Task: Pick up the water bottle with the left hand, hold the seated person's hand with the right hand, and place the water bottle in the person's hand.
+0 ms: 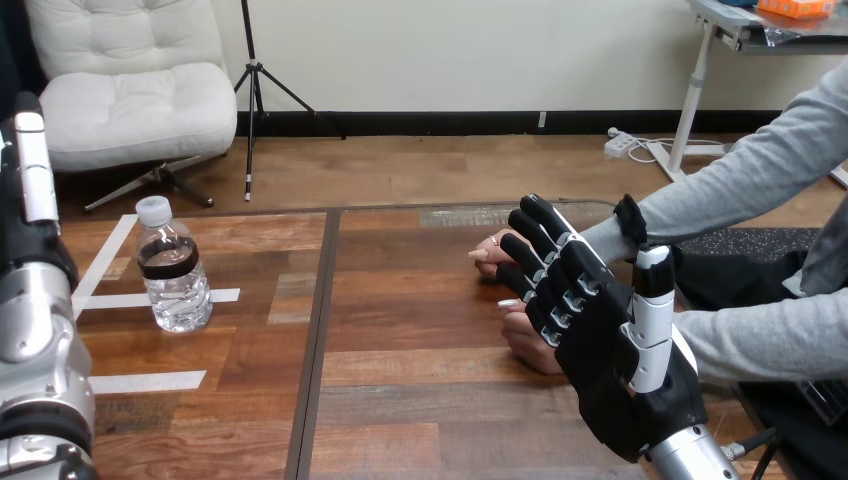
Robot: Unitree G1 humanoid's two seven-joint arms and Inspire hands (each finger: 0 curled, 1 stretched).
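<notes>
A clear water bottle (173, 270) with a white cap and a dark label stands upright on the left part of the wooden table (420, 400). My left hand (30, 225) is raised at the view's left edge, to the left of the bottle and apart from it. My right hand (610, 370) is open at the right, fingers straight and thumb up, reaching toward the person's two hands. The upper one (487, 250) and the lower one (525, 340) rest on the table, partly hidden behind my fingers. I cannot tell whether my hand touches them.
White tape strips (150, 380) mark the table's left part around the bottle. A dark seam (318, 330) runs front to back between the two table halves. The person's grey sleeves (740, 190) come in from the right edge.
</notes>
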